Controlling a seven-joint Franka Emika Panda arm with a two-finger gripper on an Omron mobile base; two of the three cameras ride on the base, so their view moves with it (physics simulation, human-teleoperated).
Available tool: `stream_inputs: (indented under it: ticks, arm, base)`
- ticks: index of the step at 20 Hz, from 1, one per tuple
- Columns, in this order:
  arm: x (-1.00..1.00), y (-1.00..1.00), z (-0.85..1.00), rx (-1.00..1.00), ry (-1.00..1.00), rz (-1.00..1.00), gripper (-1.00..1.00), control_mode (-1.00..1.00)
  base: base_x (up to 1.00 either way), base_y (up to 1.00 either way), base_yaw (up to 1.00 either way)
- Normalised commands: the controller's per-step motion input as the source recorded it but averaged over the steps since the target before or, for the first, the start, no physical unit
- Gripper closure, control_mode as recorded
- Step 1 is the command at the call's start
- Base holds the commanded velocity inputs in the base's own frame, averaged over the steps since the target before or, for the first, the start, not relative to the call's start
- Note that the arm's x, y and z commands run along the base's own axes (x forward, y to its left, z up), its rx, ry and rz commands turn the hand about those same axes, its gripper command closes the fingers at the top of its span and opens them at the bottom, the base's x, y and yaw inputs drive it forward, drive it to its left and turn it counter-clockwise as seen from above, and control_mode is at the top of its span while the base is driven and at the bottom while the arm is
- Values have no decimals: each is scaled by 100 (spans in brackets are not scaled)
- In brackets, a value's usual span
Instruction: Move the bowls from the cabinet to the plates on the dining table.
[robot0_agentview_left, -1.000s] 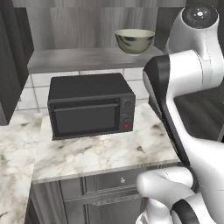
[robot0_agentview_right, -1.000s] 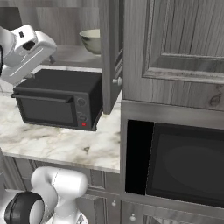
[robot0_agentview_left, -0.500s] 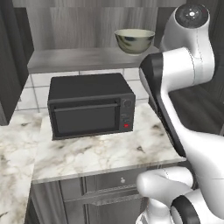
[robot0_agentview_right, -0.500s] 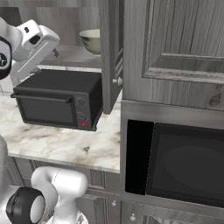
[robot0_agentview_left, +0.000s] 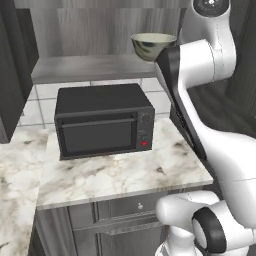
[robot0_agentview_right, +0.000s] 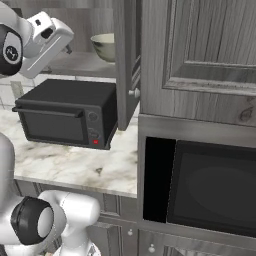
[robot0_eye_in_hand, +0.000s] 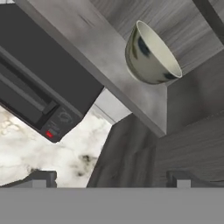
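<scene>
Cream-green bowl (robot0_eye_in_hand: 151, 54) on cabinet shelf (robot0_eye_in_hand: 100, 57) (mottled inside, hand view)

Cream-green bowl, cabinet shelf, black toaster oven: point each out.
cream-green bowl (robot0_eye_in_hand: 151, 57), hand view, mottled inside.
cabinet shelf (robot0_agentview_left: 85, 67), left base view, bare grey top.
black toaster oven (robot0_agentview_left: 97, 136), left base view, glass door.

My way to the cream-green bowl (robot0_eye_in_hand: 151, 54) on the cabinet shelf (robot0_agentview_left: 85, 67) lies open from the front. The open cabinet door (robot0_agentview_right: 126, 60) (hinged at the right) hems that side, and the black oven (robot0_agentview_left: 102, 120) stands just below the shelf.
</scene>
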Motion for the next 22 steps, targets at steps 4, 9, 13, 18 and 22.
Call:
stream_inputs:
  ticks: [4,9,13,18,22]
  arm:
    - [36,0,0,-1,0,1,-100,-100]
    - [53,-6,0,-2,0,3,-100,-100]
    - [58,-10,-9,-5,0,6,-100,-100]
    - [45,-5,-22,-6,0,6,-100,-100]
    - [38,0,-9,-7,0,5,-100,-100]
  base:
    - [0,0,0]
    - [0,0,0]
    - [0,0,0]
    - [0,0,0]
    - [0,0,0]
